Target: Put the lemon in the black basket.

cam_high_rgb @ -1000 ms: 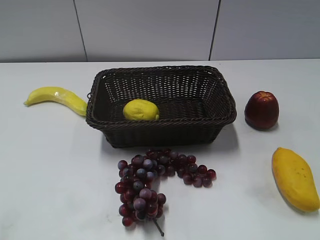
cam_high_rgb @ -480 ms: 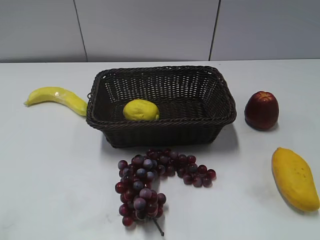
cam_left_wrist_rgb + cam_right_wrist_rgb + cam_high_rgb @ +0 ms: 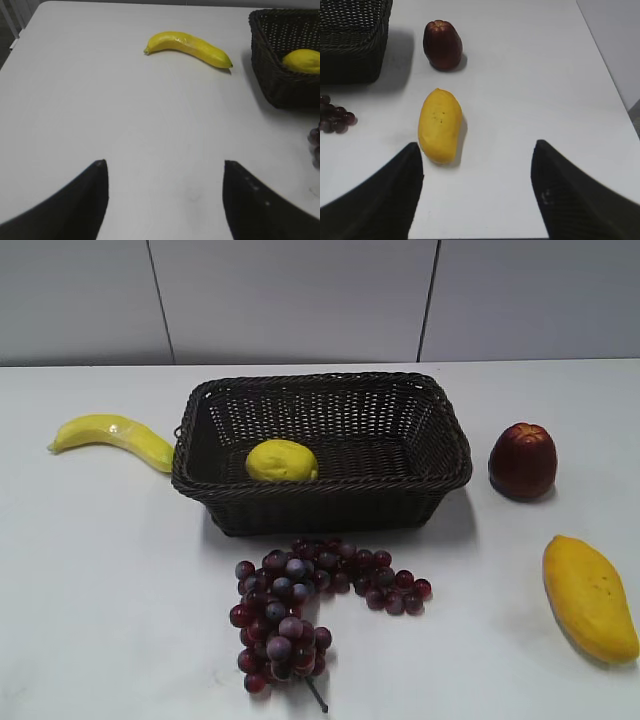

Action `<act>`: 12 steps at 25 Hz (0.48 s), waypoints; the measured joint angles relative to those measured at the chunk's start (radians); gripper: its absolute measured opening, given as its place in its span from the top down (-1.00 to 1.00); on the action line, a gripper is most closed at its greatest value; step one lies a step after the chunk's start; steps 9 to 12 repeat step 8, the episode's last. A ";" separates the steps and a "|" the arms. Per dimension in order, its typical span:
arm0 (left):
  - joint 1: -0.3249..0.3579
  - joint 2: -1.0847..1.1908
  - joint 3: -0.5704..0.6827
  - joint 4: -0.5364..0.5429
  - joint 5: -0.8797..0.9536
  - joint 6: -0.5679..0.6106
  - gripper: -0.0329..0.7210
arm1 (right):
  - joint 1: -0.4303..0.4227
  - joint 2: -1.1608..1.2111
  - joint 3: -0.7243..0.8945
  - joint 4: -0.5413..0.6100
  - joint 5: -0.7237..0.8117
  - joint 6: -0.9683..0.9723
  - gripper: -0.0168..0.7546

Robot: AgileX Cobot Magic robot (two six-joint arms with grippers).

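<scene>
The yellow lemon point(image 3: 282, 460) lies inside the black basket point(image 3: 440, 472), at its front left; it also shows in the left wrist view point(image 3: 302, 61) behind the basket's rim point(image 3: 265, 75). The basket's corner shows in the right wrist view point(image 3: 355, 50). My left gripper point(image 3: 164, 165) is open and empty above bare table, well left of the basket. My right gripper point(image 3: 477, 146) is open and empty over the table, next to the mango. Neither gripper shows in the exterior view.
A banana point(image 3: 112, 436) lies left of the basket, also in the left wrist view point(image 3: 190, 46). A bunch of dark grapes point(image 3: 300, 605) lies in front of it. A red apple point(image 3: 522, 460) and a mango point(image 3: 588, 595) lie to the right, both in the right wrist view point(image 3: 442, 45) point(image 3: 439, 125).
</scene>
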 joint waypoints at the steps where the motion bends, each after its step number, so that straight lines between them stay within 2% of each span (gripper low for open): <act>1: 0.000 0.000 0.000 0.000 -0.001 0.000 -0.47 | 0.000 0.000 0.000 0.000 0.000 0.000 -0.48; 12: 0.000 0.000 0.002 -0.001 -0.001 0.000 -0.46 | 0.000 0.000 0.000 0.000 0.000 0.000 -0.48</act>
